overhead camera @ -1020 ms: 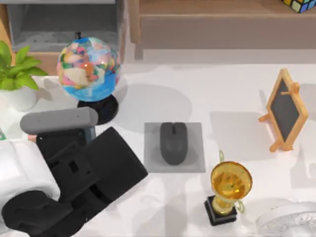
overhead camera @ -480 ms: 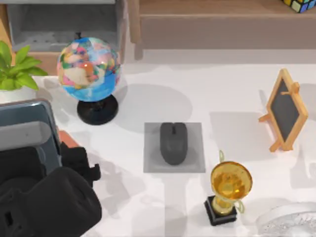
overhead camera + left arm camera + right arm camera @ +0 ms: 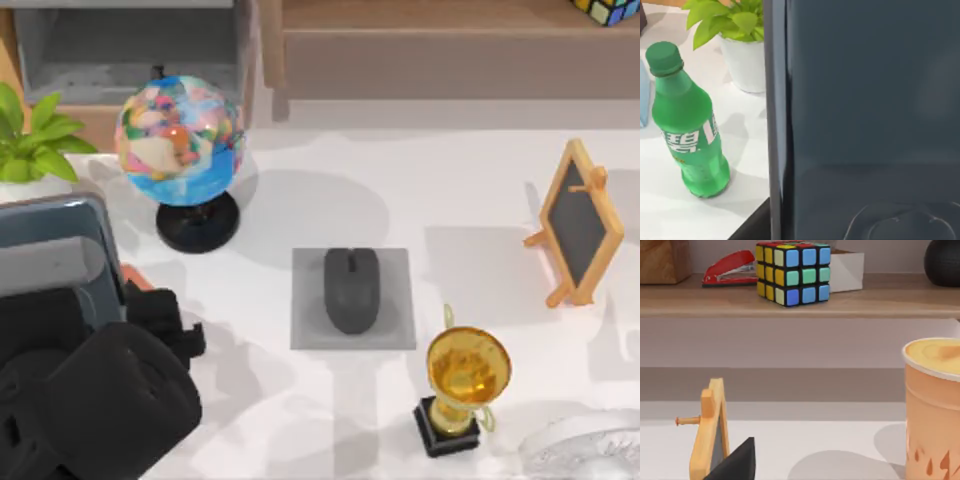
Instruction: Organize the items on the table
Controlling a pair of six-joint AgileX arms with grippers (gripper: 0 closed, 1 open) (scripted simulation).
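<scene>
The blue-grey smartphone [image 3: 55,250] is held up over the table's [image 3: 450,190] left edge with its glossy face upward. My left gripper [image 3: 92,312] is shut on its near end, and the black arm lies below it. In the left wrist view the smartphone [image 3: 865,100] is very close to the camera. The dark-grey mouse [image 3: 351,290] rests on a grey square pad [image 3: 395,330] at the table's centre, well to the right of the left gripper. My right arm [image 3: 585,450] stays parked at the front right corner.
A globe [image 3: 180,140] and a potted plant [image 3: 30,140] stand at the back left, and a green bottle [image 3: 687,125] is near the plant. A gold trophy [image 3: 465,375] and a small chalkboard easel [image 3: 580,220] stand on the right. The wooden shelf [image 3: 430,50] behind holds a colour cube [image 3: 792,272]. An orange cup [image 3: 935,405] stands by the right arm.
My left arm has swung to the left with the smartphone, which has turned from edge-on to face up. The mouse and the right arm have not moved.
</scene>
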